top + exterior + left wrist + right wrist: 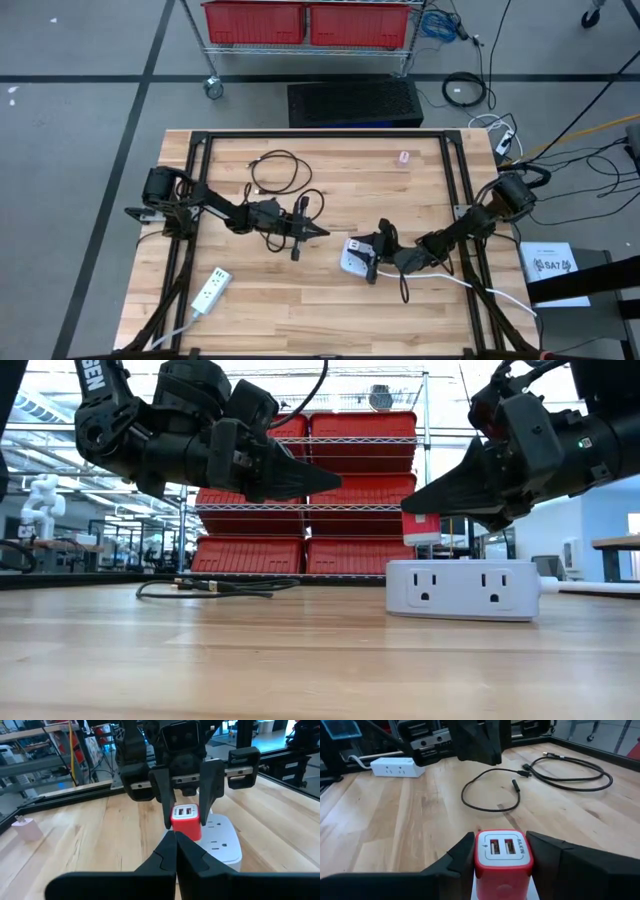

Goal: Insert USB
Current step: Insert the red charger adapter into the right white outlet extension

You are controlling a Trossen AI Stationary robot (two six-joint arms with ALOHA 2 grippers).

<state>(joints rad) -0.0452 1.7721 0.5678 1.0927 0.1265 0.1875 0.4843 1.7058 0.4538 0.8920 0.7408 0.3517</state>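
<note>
Right pincer (502, 852) gripped a red USB charger (503, 857) between its fingers, holding it just above the white power strip (465, 589) on the bench (330, 300). Left pincer (322, 231) hovered fully closed and empty, its tips facing the charger, beside the black USB cable (282, 176).

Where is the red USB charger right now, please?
The red USB charger sits in the right gripper, just above the white power strip right of table centre.
</note>
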